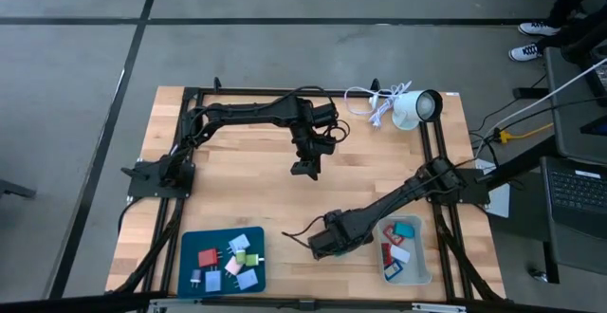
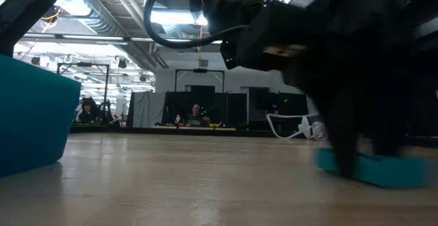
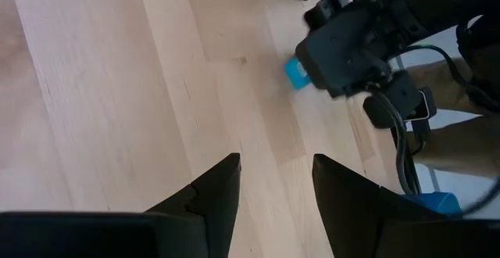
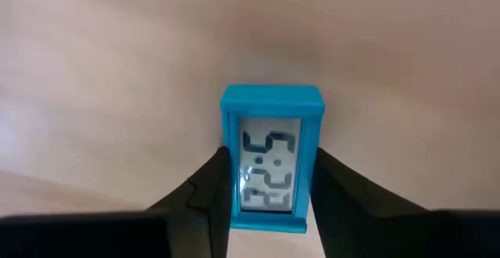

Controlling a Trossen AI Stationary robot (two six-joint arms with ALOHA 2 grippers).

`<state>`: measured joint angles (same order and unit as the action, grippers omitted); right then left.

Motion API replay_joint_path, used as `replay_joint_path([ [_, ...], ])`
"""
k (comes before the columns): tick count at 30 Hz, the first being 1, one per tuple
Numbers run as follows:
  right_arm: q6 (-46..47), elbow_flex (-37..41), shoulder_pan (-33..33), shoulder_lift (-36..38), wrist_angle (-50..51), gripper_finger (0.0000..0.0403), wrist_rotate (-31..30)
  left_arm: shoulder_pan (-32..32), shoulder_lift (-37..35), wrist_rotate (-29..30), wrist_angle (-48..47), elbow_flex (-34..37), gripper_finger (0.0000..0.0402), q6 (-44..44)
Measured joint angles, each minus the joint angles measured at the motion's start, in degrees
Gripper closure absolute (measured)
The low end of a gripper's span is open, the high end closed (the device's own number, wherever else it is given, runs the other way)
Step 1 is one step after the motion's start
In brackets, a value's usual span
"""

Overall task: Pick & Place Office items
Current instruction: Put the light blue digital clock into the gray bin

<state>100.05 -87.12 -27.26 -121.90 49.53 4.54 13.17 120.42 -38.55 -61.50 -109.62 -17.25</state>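
My right gripper is low over the near middle of the table, between the blue tray and the clear bin. In its wrist view, a small blue piece with a grey digit screen is held just off the wood between its fingers. The same piece shows in the low view and in the left wrist view. My left gripper hangs open above bare wood at the table's middle and touches nothing. Several colourful pieces lie in the blue tray; others lie in the clear bin. My right gripper pinches the blue piece between its two fingers, one on each long side, at the half nearer the wrist. The fingers come from above, almost straight down, and lie along the piece. The piece is held just above the table.
The blue tray sits at the near left, and its wall fills the low view's left. The clear bin sits at the near right. A white lamp with its cord lies at the far right. People sit beyond the table.
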Motion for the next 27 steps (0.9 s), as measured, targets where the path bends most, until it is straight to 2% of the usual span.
replay_joint_path([
  [9,-8.9,0.1,5.3,8.9,3.0,0.0269,-8.7,0.0,0.0,0.0,0.0,0.0,0.0245,0.5],
  [13,-10.9,0.0,6.7,14.3,10.4,0.0269,-10.8,0.0,0.0,0.0,0.0,0.0,0.0245,0.6],
  [20,-11.8,0.0,4.5,22.7,25.8,0.0269,-8.4,0.0,0.0,0.0,0.0,0.0,0.0245,0.5],
  [27,-2.8,-0.1,-3.9,27.2,31.5,0.0269,-3.1,0.0,0.0,0.0,0.1,0.0,0.0245,0.5],
])
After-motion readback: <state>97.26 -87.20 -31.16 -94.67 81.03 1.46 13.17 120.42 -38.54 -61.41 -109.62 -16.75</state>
